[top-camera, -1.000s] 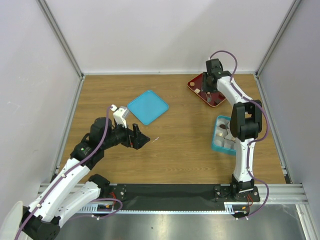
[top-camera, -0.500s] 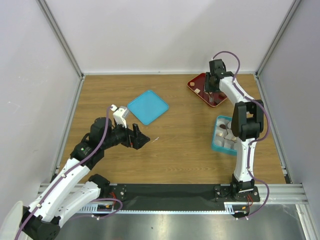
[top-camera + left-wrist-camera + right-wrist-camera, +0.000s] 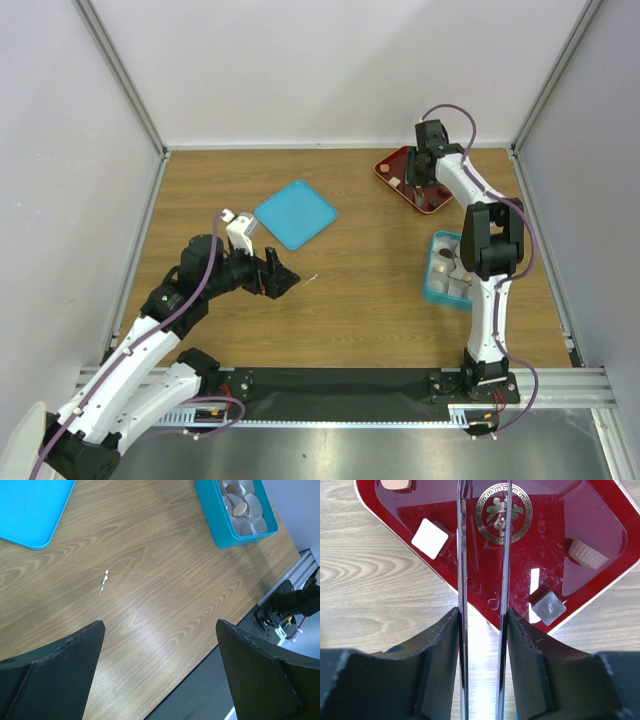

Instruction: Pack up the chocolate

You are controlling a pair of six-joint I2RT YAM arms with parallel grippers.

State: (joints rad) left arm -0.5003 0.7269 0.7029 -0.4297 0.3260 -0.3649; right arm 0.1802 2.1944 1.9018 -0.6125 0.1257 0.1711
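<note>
The chocolate to be packed lies in the red tray (image 3: 560,510). The right wrist view shows a white square piece (image 3: 430,538), a grey-white square (image 3: 548,607), a ridged tan piece (image 3: 589,553) and a tan one (image 3: 396,483) cut off by the top edge. More pieces already sit in paper cups in the teal box (image 3: 240,539), which stands near the tray on the right of the tabletop (image 3: 350,300).

The right claw (image 3: 484,525) hangs over the tray by the gold emblem. Its thin fingers stand a narrow slot apart, with only bare tray showing between them. No piece is in that slot. The white square lies just beside the left finger on its outer side, and the grey-white square lies just outside the right finger, closer to the wrist. Both are squarish, so neither has a long axis to line up with. A short sideways shift would likely bring either one into the slot.

The left claw (image 3: 160,625) gapes wide and empty, well apart from both tray and box, so the right arm is the nearer one.
</note>
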